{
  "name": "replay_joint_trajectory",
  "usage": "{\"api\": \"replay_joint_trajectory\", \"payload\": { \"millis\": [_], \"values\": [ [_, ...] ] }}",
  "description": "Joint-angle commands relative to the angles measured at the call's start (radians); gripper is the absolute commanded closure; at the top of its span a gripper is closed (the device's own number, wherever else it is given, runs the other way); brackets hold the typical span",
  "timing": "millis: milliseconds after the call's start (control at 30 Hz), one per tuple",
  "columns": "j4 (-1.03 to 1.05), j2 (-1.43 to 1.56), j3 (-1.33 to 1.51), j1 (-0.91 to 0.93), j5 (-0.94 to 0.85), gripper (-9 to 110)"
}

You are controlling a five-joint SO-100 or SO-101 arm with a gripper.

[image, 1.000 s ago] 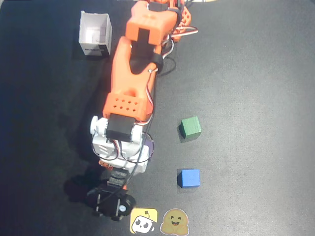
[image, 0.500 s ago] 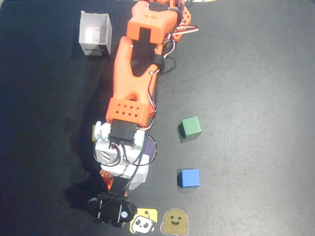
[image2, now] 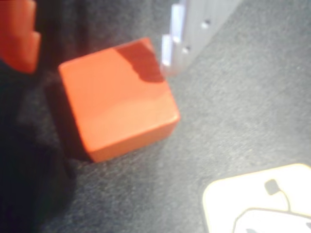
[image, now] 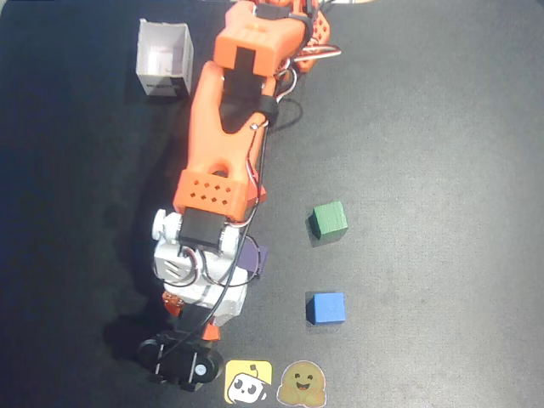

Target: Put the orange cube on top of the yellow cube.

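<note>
In the wrist view the orange cube (image2: 119, 99) rests on the dark mat, filling the middle of the picture. My gripper (image2: 95, 56) is open, with its orange finger (image2: 18, 39) at the cube's upper left and its white finger (image2: 187, 34) at the cube's upper right. The white finger's shadow falls on the cube's far corner, and neither finger clearly touches it. In the overhead view the orange arm (image: 217, 161) and its white wrist (image: 200, 272) partly hide the orange cube and the fingers. The yellow cube is out of view.
A green cube (image: 328, 220) and a blue cube (image: 325, 308) lie to the right of the arm. A purple cube (image: 255, 257) peeks out beside the wrist. A white box (image: 164, 59) stands at the top left. Two flat stickers (image: 248, 381) (image: 303, 384) lie at the bottom edge; one shows in the wrist view (image2: 257, 204).
The wrist has shifted left and towards the bottom edge in the overhead view, so more of the purple cube shows beside it.
</note>
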Motion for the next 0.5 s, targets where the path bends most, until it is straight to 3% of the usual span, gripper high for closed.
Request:
{"api": "replay_joint_trajectory", "payload": {
  "millis": [0,467],
  "values": [
    [-0.014,0.014,-0.002,0.005,0.014,77],
    [-0.02,0.028,0.032,-0.029,0.034,75]
  ]
}}
